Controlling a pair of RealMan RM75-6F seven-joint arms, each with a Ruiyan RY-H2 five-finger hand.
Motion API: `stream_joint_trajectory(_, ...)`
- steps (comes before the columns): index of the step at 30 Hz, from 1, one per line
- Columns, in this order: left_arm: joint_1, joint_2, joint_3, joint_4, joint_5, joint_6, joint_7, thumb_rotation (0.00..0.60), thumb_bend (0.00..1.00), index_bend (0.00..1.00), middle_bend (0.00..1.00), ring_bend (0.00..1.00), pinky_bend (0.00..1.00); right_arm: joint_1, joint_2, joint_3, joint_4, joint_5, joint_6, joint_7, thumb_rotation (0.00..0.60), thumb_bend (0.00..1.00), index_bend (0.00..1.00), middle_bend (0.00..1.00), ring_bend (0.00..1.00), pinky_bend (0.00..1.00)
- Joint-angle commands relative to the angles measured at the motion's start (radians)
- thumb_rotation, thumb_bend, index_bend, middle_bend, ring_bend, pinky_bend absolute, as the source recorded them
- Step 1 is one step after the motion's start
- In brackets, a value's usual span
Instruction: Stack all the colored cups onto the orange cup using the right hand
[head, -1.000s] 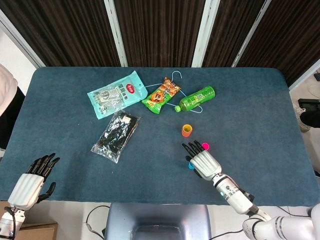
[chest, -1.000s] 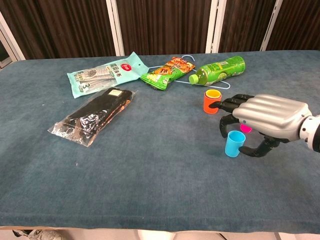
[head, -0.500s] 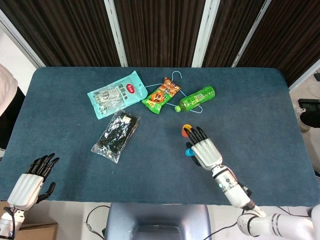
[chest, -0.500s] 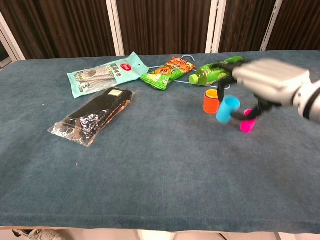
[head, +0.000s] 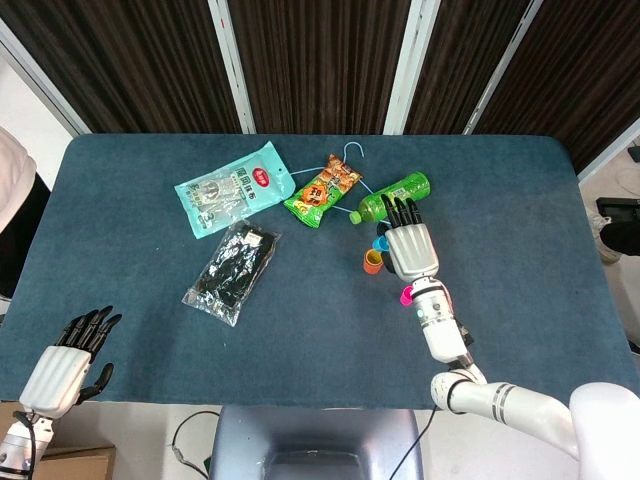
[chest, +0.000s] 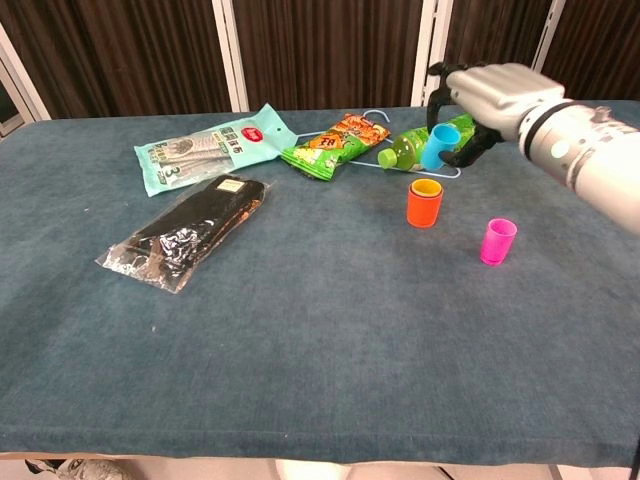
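Dark blue cloth-covered table (chest: 300, 350), bearing all items. Silver right hand (chest: 487, 95) raised above table, fingers gripping small blue plastic cup (chest: 438, 146), above orange plastic cup (chest: 424, 203) with yellow cup nested inside. Left hand (head: 62, 365) at near edge, fingers spread, holding nothing. Pink plastic cup (chest: 497, 241) upright, well apart.

Right hand (chest: 490, 95) raised, fingers curled.

Bench (chest: 300, 380): cup stack (chest: 424, 202) centre-right, single cup (chest: 497, 241) right and nearer. Bottle (chest: 440, 140) lying behind stack, snack bag (chest: 335, 146) left of it, pouch (chest: 212, 147) further left, packet (chest: 188, 232) before pouch.
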Motion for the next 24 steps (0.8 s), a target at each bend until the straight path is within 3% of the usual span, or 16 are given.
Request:
stream_joint_trajectory(1, -0.001, 0.001, -0.001, 0.001, -0.002, -0.001, -0.004, 0.6, 0.47, 0.0, 0.0, 0.0, 0.12, 0.014, -0.027, -0.009, 0.033, 0.015, -0.019, 0.002, 0.6, 0.47, 0.66, 0.11, 0.0, 0.01)
stream_joint_trajectory(11, -0.001, 0.005, 0.001, 0.002, 0.004, 0.004, -0.014, 0.6, 0.47, 0.0, 0.0, 0.0, 0.12, 0.018, -0.041, -0.026, 0.04, 0.039, -0.023, -0.02, 0.6, 0.47, 0.61, 0.11, 0.0, 0.01)
stream_joint_trajectory(13, -0.001, 0.005, 0.001, 0.002, 0.005, 0.005, -0.015, 0.6, 0.47, 0.0, 0.0, 0.0, 0.12, 0.016, -0.033, -0.03, 0.027, 0.057, -0.032, -0.037, 0.6, 0.47, 0.51, 0.1, 0.0, 0.01)
stream_joint_trajectory(18, 0.001, 0.006, 0.002, 0.002, 0.007, 0.009, -0.019, 0.6, 0.47, 0.0, 0.0, 0.0, 0.12, 0.003, 0.021, -0.046, -0.044, 0.101, -0.058, -0.07, 0.6, 0.47, 0.11, 0.01, 0.0, 0.0)
stream_joint_trajectory(21, 0.0, 0.006, 0.001, 0.001, 0.007, 0.008, -0.019, 0.6, 0.47, 0.0, 0.0, 0.0, 0.12, -0.026, 0.084, -0.065, -0.134, 0.077, -0.037, -0.054, 0.6, 0.47, 0.03, 0.0, 0.0, 0.0)
stream_joint_trajectory(24, 0.0, 0.006, 0.002, 0.002, 0.007, 0.008, -0.019, 0.6, 0.47, 0.0, 0.0, 0.0, 0.12, -0.082, 0.178, -0.111, -0.265, -0.008, -0.002, 0.016, 0.6, 0.47, 0.03, 0.0, 0.0, 0.0)
